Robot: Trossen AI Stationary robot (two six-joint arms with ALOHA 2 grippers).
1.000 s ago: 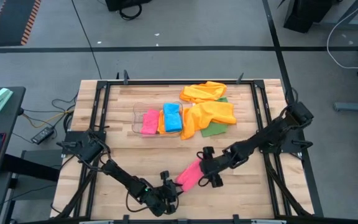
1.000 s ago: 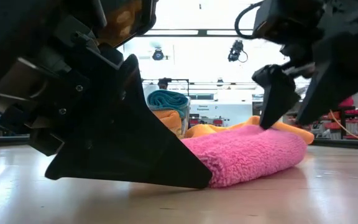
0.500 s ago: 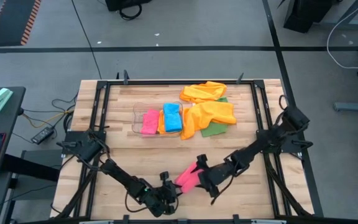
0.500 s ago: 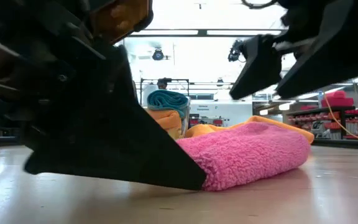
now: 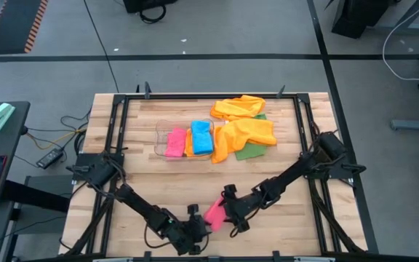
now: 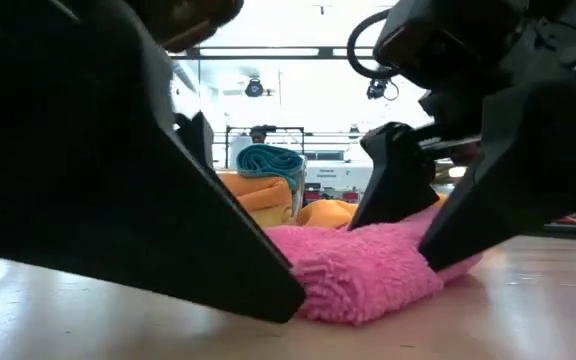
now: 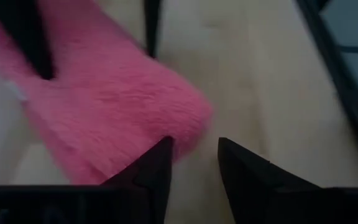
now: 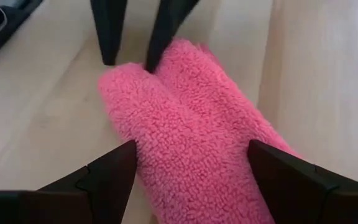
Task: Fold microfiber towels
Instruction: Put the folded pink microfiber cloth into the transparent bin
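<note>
Right gripper [image 8: 191, 171] spread astride folded pink towel [image 8: 194, 134] (no writing legible)

In the low view the left gripper [image 6: 268, 290] fills the near side as a dark blur, hiding part of the pink towel [image 6: 363, 275] behind it. The towel's near part runs off the picture in the right wrist view, between the right gripper's jaws. Whether the left fingers pinch the towel's edge or just touch it cannot be told.

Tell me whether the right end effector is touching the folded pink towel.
Touching. The low view shows the right end effector with both fingers pressed into the pink towel, straddling it with its jaws wide.
</note>
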